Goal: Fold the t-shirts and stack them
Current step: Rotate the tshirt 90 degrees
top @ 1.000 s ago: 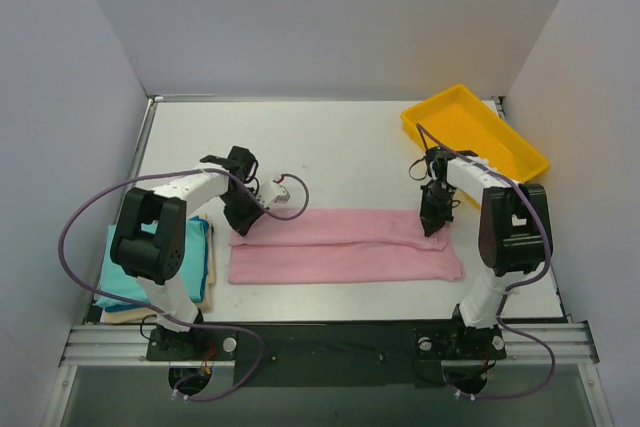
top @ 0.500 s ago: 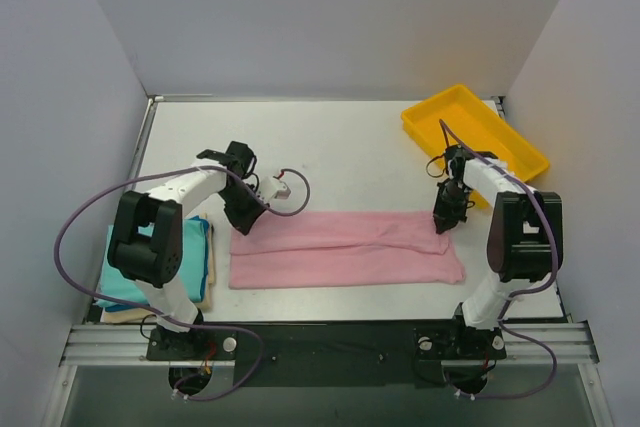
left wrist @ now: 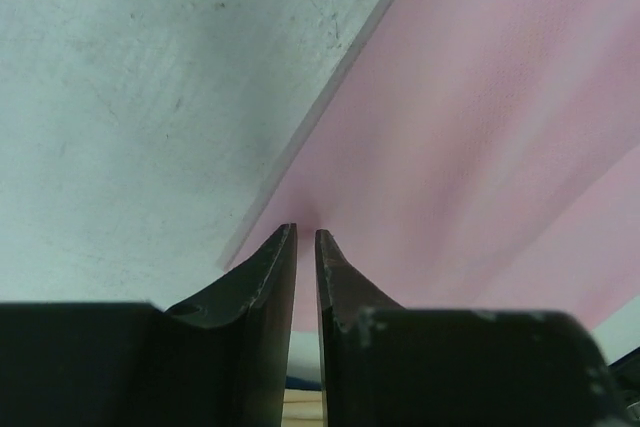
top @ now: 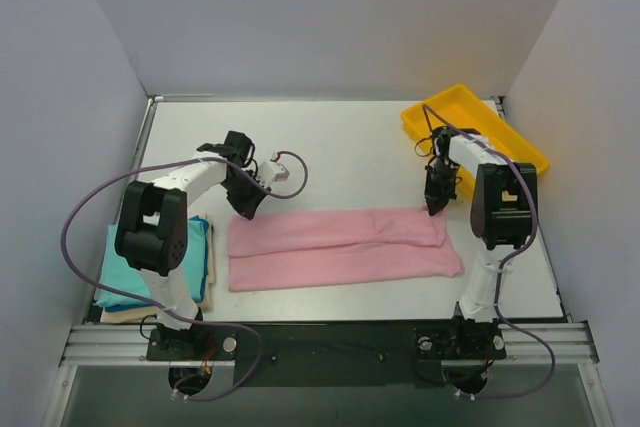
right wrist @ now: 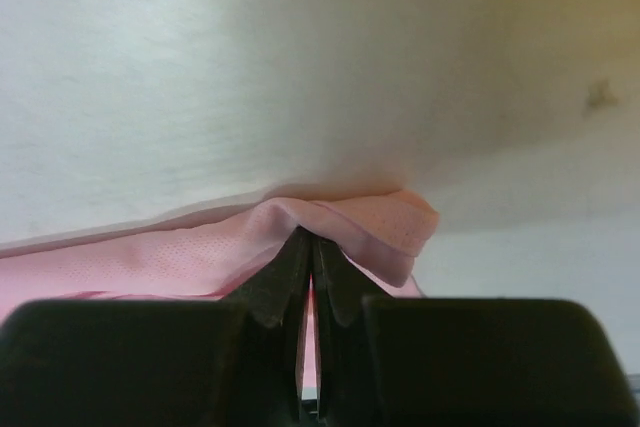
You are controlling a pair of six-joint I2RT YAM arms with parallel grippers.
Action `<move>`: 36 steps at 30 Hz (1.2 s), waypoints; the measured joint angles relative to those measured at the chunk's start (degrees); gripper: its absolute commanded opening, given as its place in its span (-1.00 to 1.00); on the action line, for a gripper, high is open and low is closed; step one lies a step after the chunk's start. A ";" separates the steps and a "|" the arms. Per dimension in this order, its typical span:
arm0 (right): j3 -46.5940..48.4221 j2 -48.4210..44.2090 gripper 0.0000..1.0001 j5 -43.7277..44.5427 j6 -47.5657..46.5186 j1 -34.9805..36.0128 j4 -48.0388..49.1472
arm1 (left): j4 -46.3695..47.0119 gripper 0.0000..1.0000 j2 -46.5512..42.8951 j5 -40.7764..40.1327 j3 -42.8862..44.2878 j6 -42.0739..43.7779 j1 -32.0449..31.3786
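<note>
Pinching pink t-shirt [top: 340, 247] far-right corner: right gripper [top: 434, 207], toward worktop [top: 340, 137] right edge; left gripper [top: 243, 212] is hovering over far-left corner, slightly parted, empty.

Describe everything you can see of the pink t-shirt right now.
The pink t-shirt is soft, finely textured cloth, folded into a long band lying mostly flat across the table, a crease running along its length. The right gripper, shut, pinches the far right corner, which bunches into a small raised fold. The left gripper sits at the far left corner, jaws a slit apart; no cloth shows between them. Nothing else touches it.
</note>
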 measured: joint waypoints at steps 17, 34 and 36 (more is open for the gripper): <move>56.72 30.14 -1.00 -1.20 -3.04 13.40 -9.77 | -0.33 -0.46 -6.34 -0.52 -7.28 -3.08 2.43; -19.96 -27.45 -1.00 6.43 6.49 6.60 -1.14 | 3.76 -0.46 -4.85 -3.04 -6.27 -2.69 1.31; -24.76 -26.53 -1.00 6.21 8.07 4.04 0.37 | 4.07 -0.46 -4.85 -3.08 -6.27 -2.71 0.92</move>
